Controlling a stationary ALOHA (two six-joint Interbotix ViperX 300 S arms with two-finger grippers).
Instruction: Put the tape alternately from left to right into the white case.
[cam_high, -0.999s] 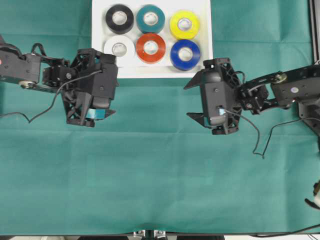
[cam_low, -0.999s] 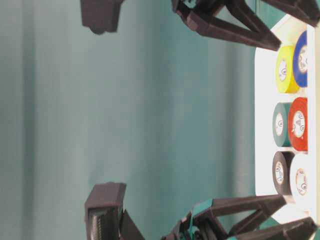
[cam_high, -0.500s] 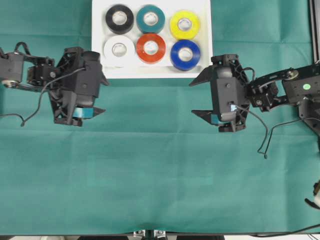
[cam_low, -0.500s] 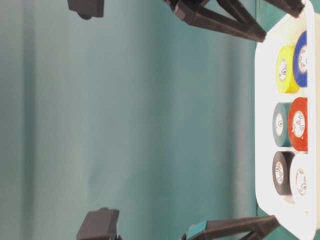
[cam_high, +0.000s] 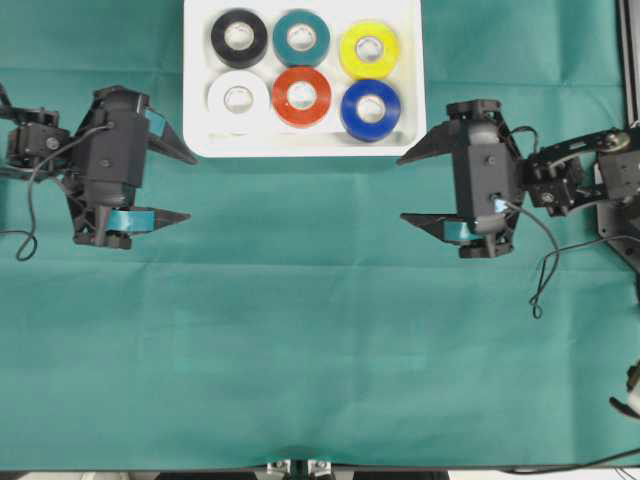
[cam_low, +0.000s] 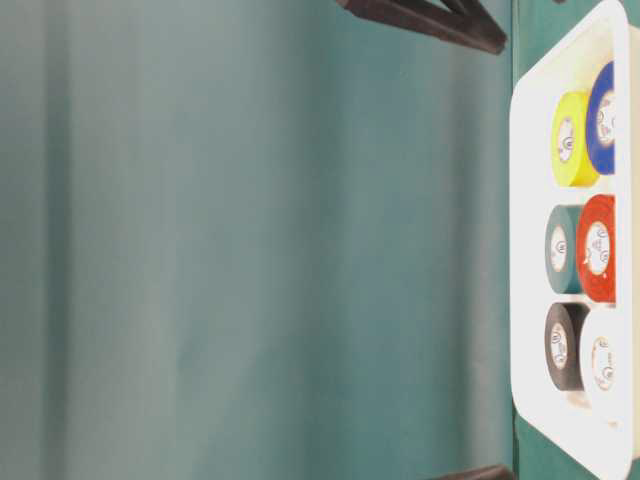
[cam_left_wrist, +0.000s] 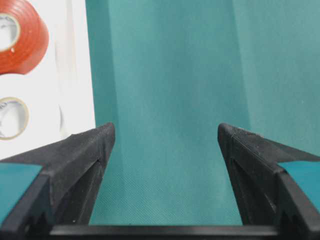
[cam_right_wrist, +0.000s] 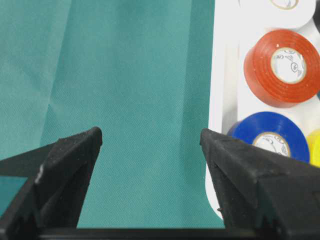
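Robot lab bench; green cloth (cabled arms)

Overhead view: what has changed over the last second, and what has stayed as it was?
Both arms drew back from the white case. The left gripper slid out toward the left edge, the right gripper toward the right edge, and in the table-level view they have almost left the frame. Both kept their fingers open and empty; nothing was picked up or released. The six tape rolls sit unmoved in the case.
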